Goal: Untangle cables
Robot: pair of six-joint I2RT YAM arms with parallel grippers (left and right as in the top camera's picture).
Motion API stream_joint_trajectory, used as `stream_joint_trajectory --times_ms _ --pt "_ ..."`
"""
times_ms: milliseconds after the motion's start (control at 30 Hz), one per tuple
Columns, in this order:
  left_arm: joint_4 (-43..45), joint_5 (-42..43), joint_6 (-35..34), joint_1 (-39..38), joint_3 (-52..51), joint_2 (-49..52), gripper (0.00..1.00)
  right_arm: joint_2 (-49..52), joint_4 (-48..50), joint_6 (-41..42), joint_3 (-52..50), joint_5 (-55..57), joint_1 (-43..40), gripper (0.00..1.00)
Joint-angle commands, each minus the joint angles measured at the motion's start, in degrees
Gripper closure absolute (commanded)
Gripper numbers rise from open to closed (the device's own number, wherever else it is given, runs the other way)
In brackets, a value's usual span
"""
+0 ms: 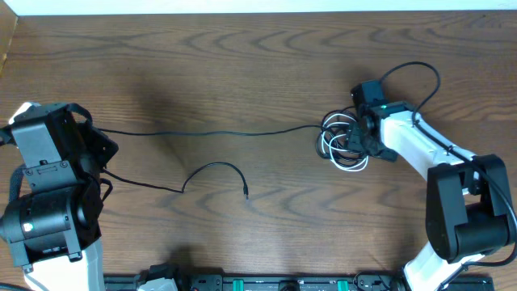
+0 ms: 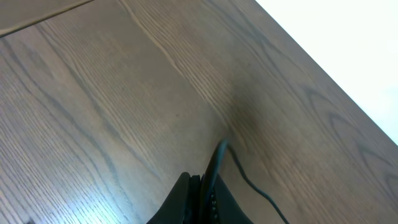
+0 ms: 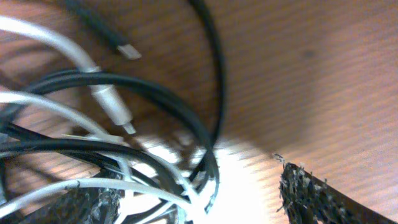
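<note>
left gripper [image 2: 200, 190] has its fingers pressed together, pinching 1 long black cable [image 1: 210, 133] that runs across the table [image 1: 242, 65] into the tangle [image 1: 343, 144] on the right. right gripper [image 3: 199, 202] sits spread wide over that tangle, with a white plug [image 3: 112, 109] lying in the loops

TABLETOP UNDER SOFT LIGHT: A dark brown, wood-grain tabletop [image 1: 242, 65] fills the scene under even indoor light that throws only faint shadows. Well beyond the right claw [image 1: 360, 139], a white strip [image 1: 258, 6] runs along the far edge; what it is cannot be told. Ahead of the left claw [image 2: 200, 190] and to its right, a pale surface [image 2: 348, 43] shows past the tabletop's edge. A bright glare patch [image 3: 249, 174] lies on the wood between the right claw's fingers.
</note>
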Motion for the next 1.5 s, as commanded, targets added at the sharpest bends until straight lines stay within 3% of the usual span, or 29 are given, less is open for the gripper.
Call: stream_joint_trajectory --times_ms 0,233,433,533,667,800,900,1167,1467 --pt "-0.2 -0.1 -0.5 0.3 1.5 0.0 0.92 -0.1 -2.3 1.2 0.8 5.8 -3.3 0.21" --pt "-0.2 -0.1 -0.5 0.3 1.5 0.2 0.92 -0.1 -15.2 6.4 9.8 6.5 -9.7 0.29" --pt "-0.3 -0.1 -0.5 0.3 1.5 0.3 0.93 -0.1 -30.2 4.9 28.8 11.2 -11.5 0.30" --pt "-0.3 -0.1 -0.5 0.3 1.5 0.3 0.92 -0.1 -37.1 4.8 40.5 15.5 -11.4 0.46" --pt "-0.4 -0.2 -0.5 0.3 1.5 0.3 0.92 -0.1 -42.8 4.9 54.0 18.5 -11.5 0.48" --pt "-0.4 -0.1 -0.5 0.3 1.5 0.3 0.92 -0.1 -45.2 3.7 61.4 15.5 -11.4 0.60" --pt "-0.4 -0.1 -0.5 0.3 1.5 0.3 0.92 -0.1 -44.6 -1.6 61.3 5.2 -11.4 0.58" --pt "-0.4 0.4 -0.5 0.3 1.5 0.3 0.92 -0.1 -37.0 -15.5 47.9 -24.1 -8.2 0.28" --pt "-0.4 2.3 -0.5 0.3 1.4 0.3 0.93 -0.1 -21.1 -15.7 26.6 -25.0 3.1 0.35"
